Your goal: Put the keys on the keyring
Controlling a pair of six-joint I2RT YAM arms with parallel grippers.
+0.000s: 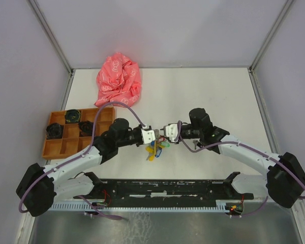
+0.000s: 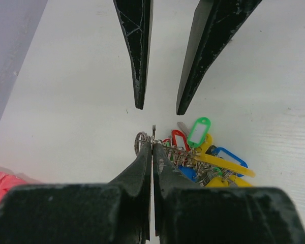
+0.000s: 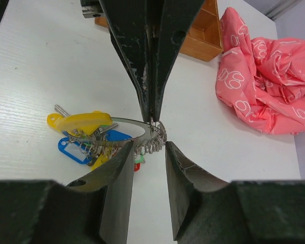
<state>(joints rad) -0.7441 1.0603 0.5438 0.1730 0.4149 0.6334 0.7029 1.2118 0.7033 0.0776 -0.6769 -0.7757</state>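
My left gripper [image 1: 153,135] is shut on a wire keyring [image 3: 126,122] and holds it a little above the table. A bunch of small rings and coloured plastic tags [image 2: 213,155] in yellow, blue, green and red hangs from the ring. In the left wrist view the jaws [image 2: 153,146] pinch the ring's edge. My right gripper [image 3: 149,147] is open and empty, tip to tip with the left gripper and just short of the ring. It also shows in the top view [image 1: 165,132]. A silver key blade [image 3: 61,110] pokes out of the bunch. I cannot make out a red-headed or black-headed key.
A crumpled pink cloth [image 1: 119,79] lies at the back left. An orange compartment tray [image 1: 61,147] holding black parts stands at the left. A black rail [image 1: 168,188] runs along the near edge between the arm bases.
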